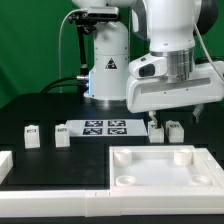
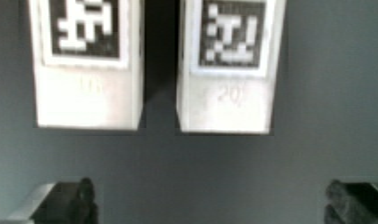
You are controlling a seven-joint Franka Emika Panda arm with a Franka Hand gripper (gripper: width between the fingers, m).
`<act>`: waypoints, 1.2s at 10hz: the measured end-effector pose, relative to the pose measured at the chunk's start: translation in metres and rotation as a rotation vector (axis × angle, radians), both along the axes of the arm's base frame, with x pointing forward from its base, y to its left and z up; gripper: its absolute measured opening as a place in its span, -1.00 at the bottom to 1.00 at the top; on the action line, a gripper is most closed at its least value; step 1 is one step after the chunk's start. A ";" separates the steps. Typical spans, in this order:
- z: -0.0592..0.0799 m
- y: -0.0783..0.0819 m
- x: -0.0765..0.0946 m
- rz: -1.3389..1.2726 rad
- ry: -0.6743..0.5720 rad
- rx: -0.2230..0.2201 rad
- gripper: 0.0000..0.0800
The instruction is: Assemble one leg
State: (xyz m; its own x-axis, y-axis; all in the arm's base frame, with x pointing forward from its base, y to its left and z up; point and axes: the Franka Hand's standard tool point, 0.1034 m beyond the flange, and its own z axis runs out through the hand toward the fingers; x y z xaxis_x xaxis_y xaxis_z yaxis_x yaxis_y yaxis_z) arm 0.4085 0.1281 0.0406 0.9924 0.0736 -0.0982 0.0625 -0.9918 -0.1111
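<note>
Hovering gripper (image 2: 212, 203), jaws wide; blocky white leg (image 2: 227, 75), twin leg (image 2: 85, 70) beside; seemingly plastic.

Dark table (image 1: 30, 112) bearing four legs (image 1: 31, 135), marker board (image 1: 105, 127), white slab (image 1: 165, 166).

arm (image 1: 172, 75) hangs above two legs (image 1: 157, 129)

A: We read the legs (image 2: 83, 95) as white plastic, smooth and matt, each with a flat printed black-and-white tag (image 2: 83, 25).
B: We agree. The slab (image 1: 165, 172) looks to us like the same dull white plastic, while the arm's shell (image 1: 172, 35) is glossier and catches light.
A: And we take the table (image 1: 25, 115) for black and matt, without sheen.
</note>
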 end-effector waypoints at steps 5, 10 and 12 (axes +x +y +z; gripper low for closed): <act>-0.002 0.007 -0.029 0.031 0.434 -0.025 0.62; -0.005 0.021 -0.043 0.093 0.818 -0.020 0.62; -0.009 0.022 -0.043 0.093 0.827 -0.016 0.62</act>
State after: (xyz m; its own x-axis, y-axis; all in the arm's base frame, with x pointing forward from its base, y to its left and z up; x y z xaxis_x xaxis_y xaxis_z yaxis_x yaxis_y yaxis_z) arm 0.3659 0.1499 0.0314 0.5897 0.1440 -0.7946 0.0489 -0.9885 -0.1429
